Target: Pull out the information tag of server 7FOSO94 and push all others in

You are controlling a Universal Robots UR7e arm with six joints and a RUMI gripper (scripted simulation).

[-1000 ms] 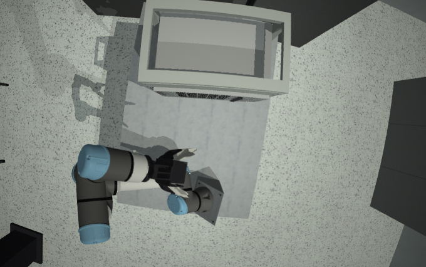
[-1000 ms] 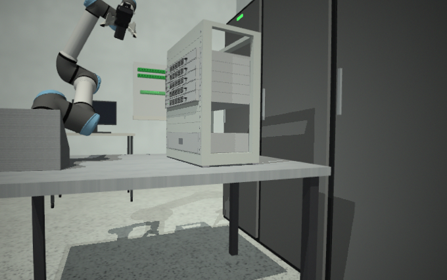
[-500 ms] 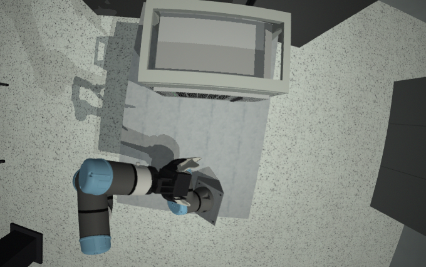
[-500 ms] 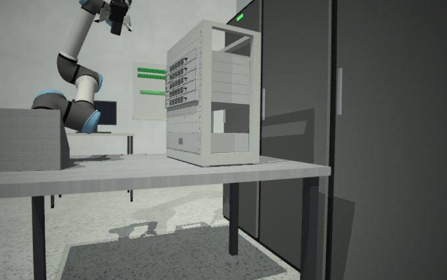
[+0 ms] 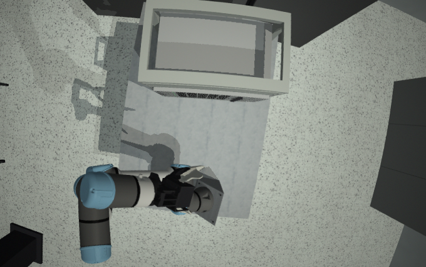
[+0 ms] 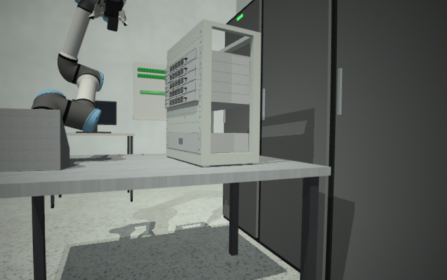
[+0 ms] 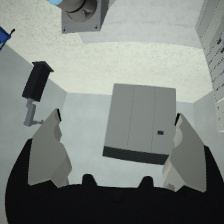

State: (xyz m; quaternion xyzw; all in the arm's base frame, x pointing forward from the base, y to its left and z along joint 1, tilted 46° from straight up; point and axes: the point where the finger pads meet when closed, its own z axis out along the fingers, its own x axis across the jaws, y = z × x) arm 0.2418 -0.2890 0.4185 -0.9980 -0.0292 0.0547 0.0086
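The rack (image 5: 213, 79) (image 6: 206, 98) stands upright on the table (image 5: 220, 125) (image 6: 131, 180); part of its front shows at the right edge of the wrist view. Several servers (image 6: 182, 80) with dark mesh fronts are stacked in its upper half. Small dark parts sit near one end of each front. No service tag can be read, and I cannot tell whether any information tag is out. My gripper (image 5: 196, 190) (image 6: 108, 21) (image 7: 118, 111) is open and empty, high up and well in front of the rack, not facing its front.
Tall dark cabinets (image 6: 296, 66) stand behind the rack. The arm's base is on a grey block (image 6: 29, 140) at the other end of the table. A monitor (image 6: 108, 112) stands on a farther desk. A grey cabinet (image 7: 142, 117) shows beyond the fingers.
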